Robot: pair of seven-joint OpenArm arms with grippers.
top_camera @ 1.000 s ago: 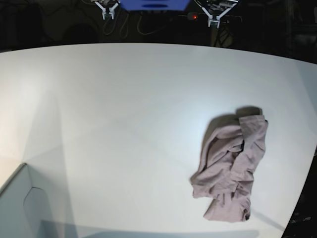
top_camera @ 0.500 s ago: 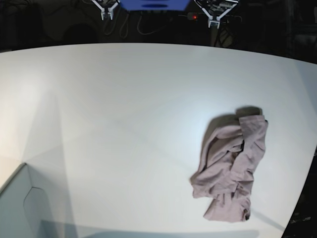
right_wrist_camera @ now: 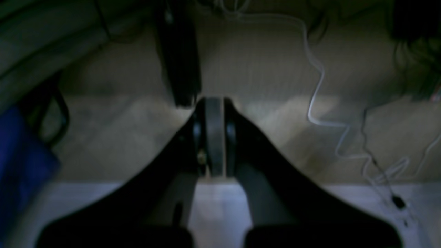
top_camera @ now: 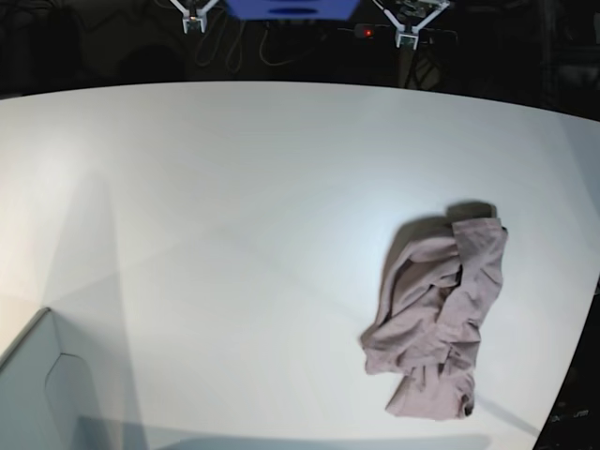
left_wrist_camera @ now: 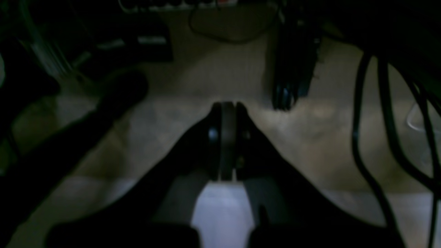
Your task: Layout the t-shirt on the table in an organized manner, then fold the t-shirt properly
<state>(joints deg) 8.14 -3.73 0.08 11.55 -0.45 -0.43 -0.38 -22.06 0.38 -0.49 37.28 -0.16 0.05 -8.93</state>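
Hanging at the frame's top edge beyond the desk (top_camera: 234, 187), left gripper (top_camera: 409, 39) and right gripper (top_camera: 192, 21) keep jaws pressed together; one t-shirt (top_camera: 436, 314) lies crumpled lower right.

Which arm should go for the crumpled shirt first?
Left, probably. The t-shirt lies bunched on the table at the base view's right, the left gripper's side. The right gripper sits far across. Both are shut, parked beyond the far edge.

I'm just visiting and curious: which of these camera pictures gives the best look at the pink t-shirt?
The base view. It shows the whole t-shirt, crumpled on the white table. Both wrist views show only closed grippers, left gripper and right gripper, over a dim floor, no shirt.
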